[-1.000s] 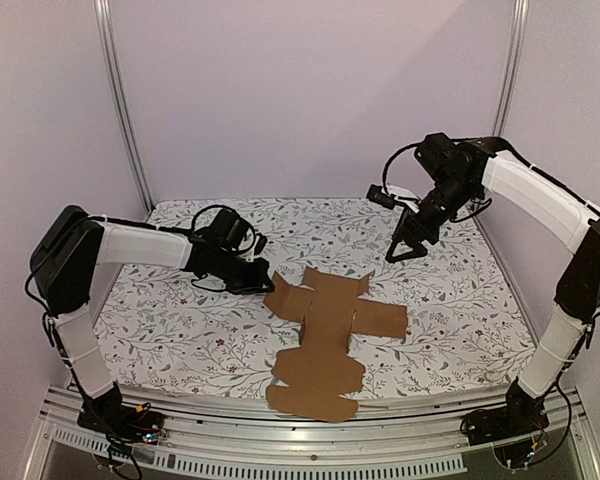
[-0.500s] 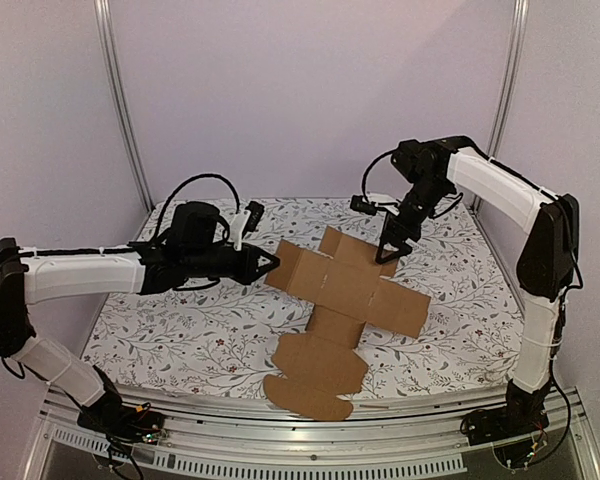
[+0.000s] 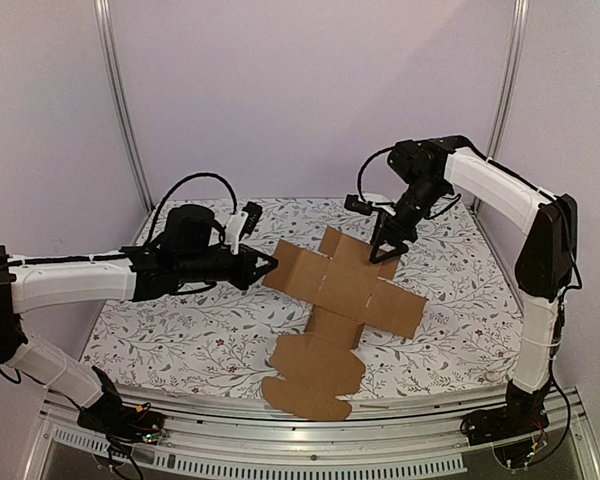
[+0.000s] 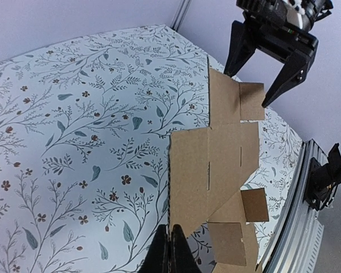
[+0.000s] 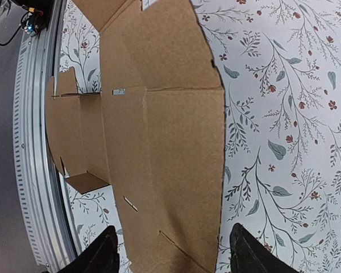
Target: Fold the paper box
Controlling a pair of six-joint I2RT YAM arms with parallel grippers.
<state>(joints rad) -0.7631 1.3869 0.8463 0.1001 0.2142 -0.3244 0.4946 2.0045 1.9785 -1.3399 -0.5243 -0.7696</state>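
The paper box [image 3: 345,285] is an unfolded brown cardboard blank spread across the middle of the floral table, its near flaps [image 3: 315,375] reaching the front edge. My left gripper [image 3: 268,262] is shut on the blank's left edge and holds that side well off the table. In the left wrist view the fingertips [image 4: 170,250] pinch the cardboard edge [image 4: 184,182]. My right gripper [image 3: 383,252] hangs open over the far right flap. In the right wrist view its gripper [image 5: 173,256] straddles the cardboard [image 5: 159,131], one finger on each side. The left wrist view also shows that open gripper [image 4: 264,74] above the far flap.
A floral cloth [image 3: 180,320] covers the table. An aluminium rail [image 3: 310,420] runs along the near edge, with cables at the arm bases. Frame posts [image 3: 120,110] and lilac walls close in the back and sides.
The left arm lifted the blank's left edge. The right gripper came down and left over the far flap, and its jaws narrowed a little.
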